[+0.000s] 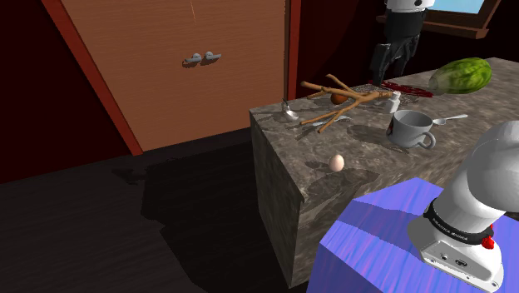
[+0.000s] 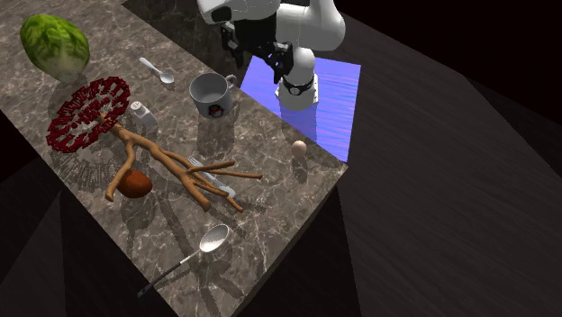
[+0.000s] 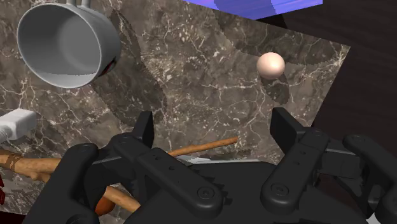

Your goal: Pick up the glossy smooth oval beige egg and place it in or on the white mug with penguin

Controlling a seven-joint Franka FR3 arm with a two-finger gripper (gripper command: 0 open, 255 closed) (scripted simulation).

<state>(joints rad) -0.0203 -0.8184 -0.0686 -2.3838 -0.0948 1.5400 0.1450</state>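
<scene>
— Where was the egg (image 3: 271, 65)?
— Smooth, pale and oval, it lay on the veined stone counter (image 3: 191, 76), near the corner by my blue stand (image 1: 374, 241). The round white mug (image 3: 63, 48) stood well apart. My gripper (image 3: 213, 127) hung spread, holding nothing.

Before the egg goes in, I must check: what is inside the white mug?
The mug looks empty inside, though its rim hides part of the inner wall. The egg lies on the countertop.

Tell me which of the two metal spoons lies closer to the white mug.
The small silver spoon beside the green lettuce; the larger silver spoon lies beyond the brown branch.
</scene>
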